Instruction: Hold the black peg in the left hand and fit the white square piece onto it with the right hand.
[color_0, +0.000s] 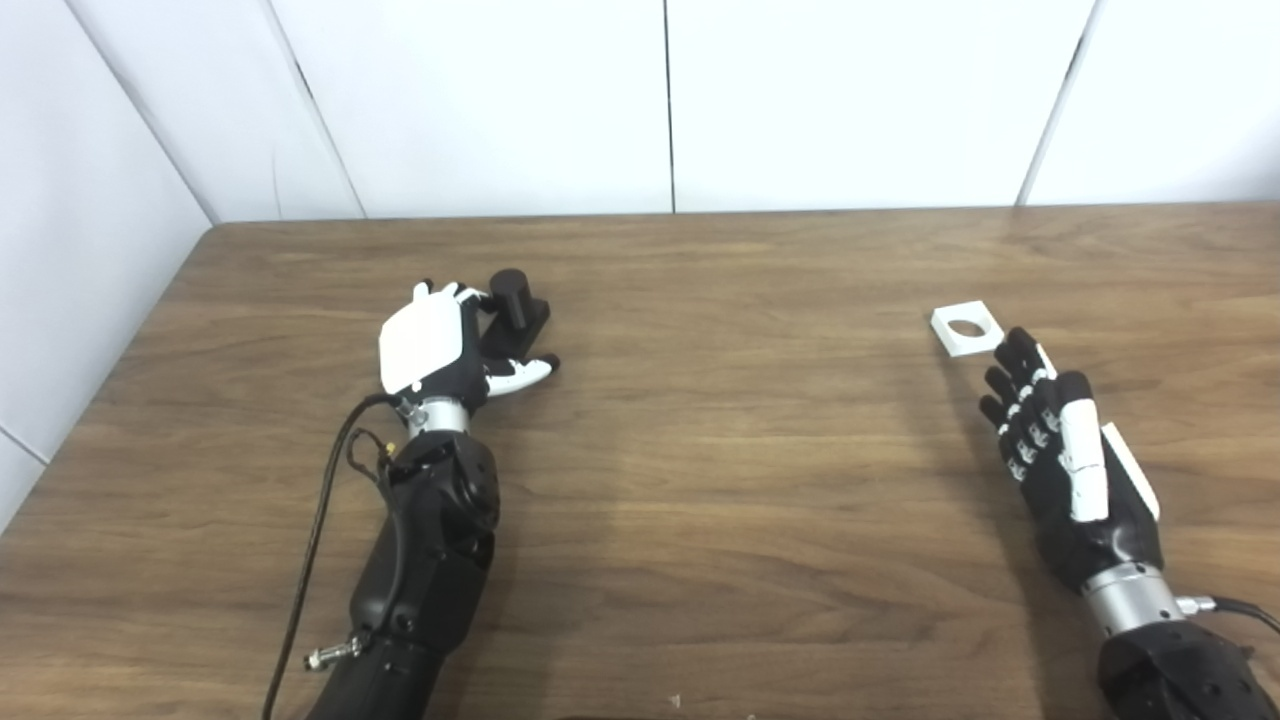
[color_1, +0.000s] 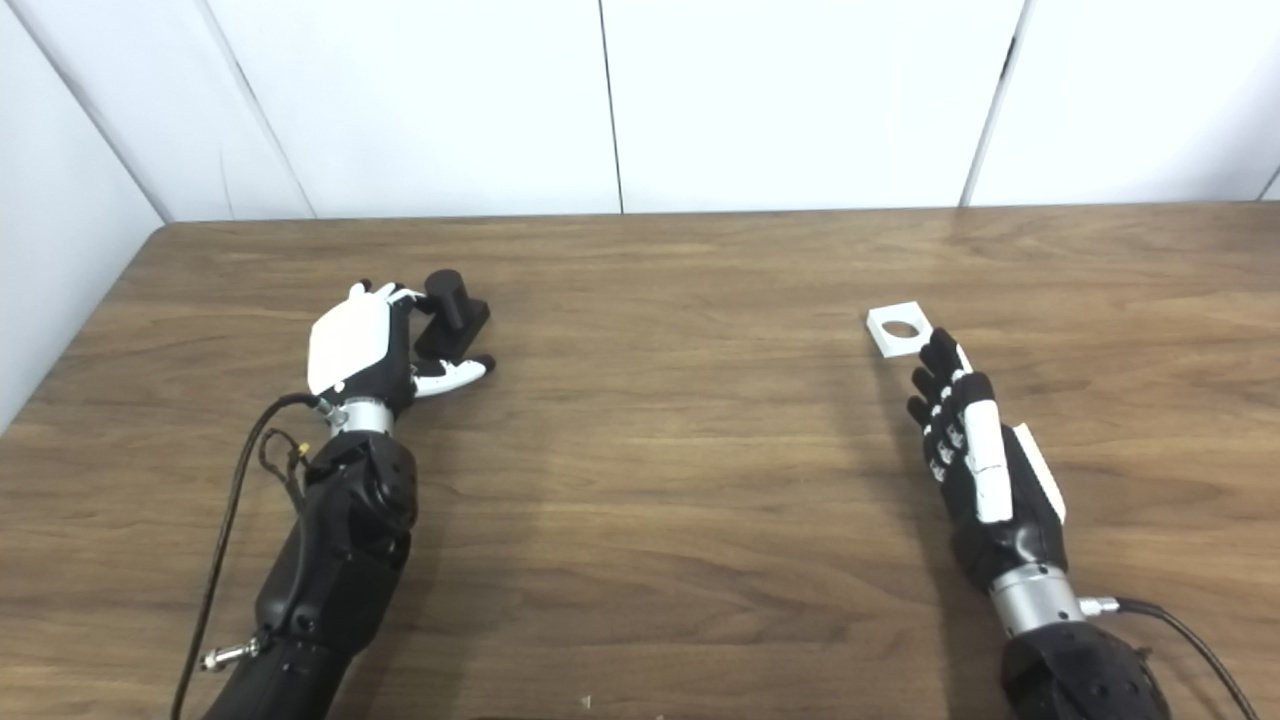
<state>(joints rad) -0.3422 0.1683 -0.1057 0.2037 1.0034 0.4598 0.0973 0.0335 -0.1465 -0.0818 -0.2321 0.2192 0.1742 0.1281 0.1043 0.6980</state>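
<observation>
Left hand (color_0: 440, 345) is at the black peg (color_0: 517, 308) on the left side of the table (color_0: 700, 480). Fingers curl at the far left side of the peg, by its post, thumb (color_0: 520, 375) stretched out along the table just in front of it. I can't confirm a real grip from here; the palm blocks the contact, so whether it's actually clamped is unclear. Peg stands upright, round post on a square block, resting on the wood as far as I can see.

Right hand (color_0: 1060, 450) is empty, fingers extended and slightly spread, pointing away from me toward the white square piece (color_0: 966, 329). Fingertips (color_0: 1018, 345) sit just beside its near right corner; I see a sliver of gap in the right eye view, so I read it as not touching. White piece lies flat on the table, round hole facing up, well apart from the peg.
</observation>
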